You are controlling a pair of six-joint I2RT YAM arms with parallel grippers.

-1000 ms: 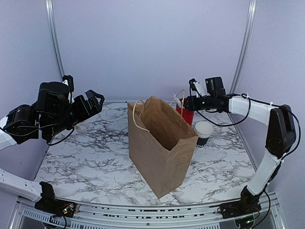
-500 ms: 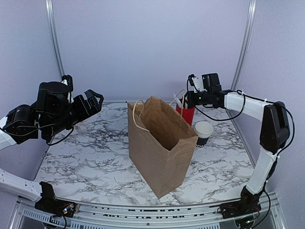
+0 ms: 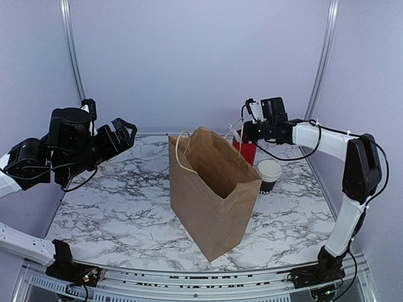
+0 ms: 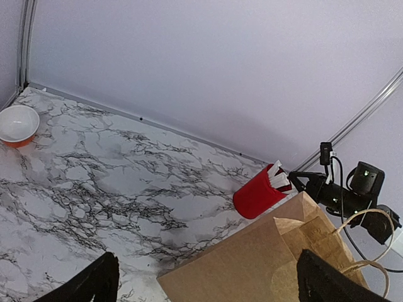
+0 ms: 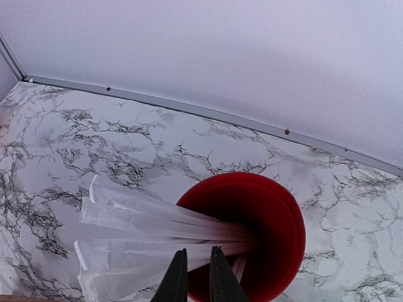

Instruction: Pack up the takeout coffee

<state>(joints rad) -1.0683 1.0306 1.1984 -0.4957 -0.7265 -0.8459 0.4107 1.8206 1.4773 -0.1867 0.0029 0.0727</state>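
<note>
The left gripper (image 3: 123, 134) hangs high at the left of the overhead view, above the desk (image 3: 107, 214). Its jaws are spread wide with nothing between them. In its own wrist view the two fingertips sit at the bottom corners of the frame.

The right gripper (image 5: 196, 272) reaches to the upper right of centre in the overhead view, directly over the red cup (image 5: 261, 220). Its jaws are drawn almost together, leaving only a thin slit. Their tips sit right at the clear-wrapped white utensils (image 5: 138, 220), which fan out of the cup toward the left of the wrist frame. Whether the jaws actually pinch one of them cannot be told.

An open brown paper bag (image 3: 211, 189) stands upright in the middle of the desk, its handles up. The red cup is just behind the bag's far right corner. A black cup with a white top (image 3: 269, 174) stands on the desk just right of the bag, near the red cup.

A small bowl (image 4: 17, 124), white inside and orange outside, lies at the far left edge of the left wrist view.

The lidded takeout coffee cannot be made out for certain in any view, so its place cannot be told.
</note>
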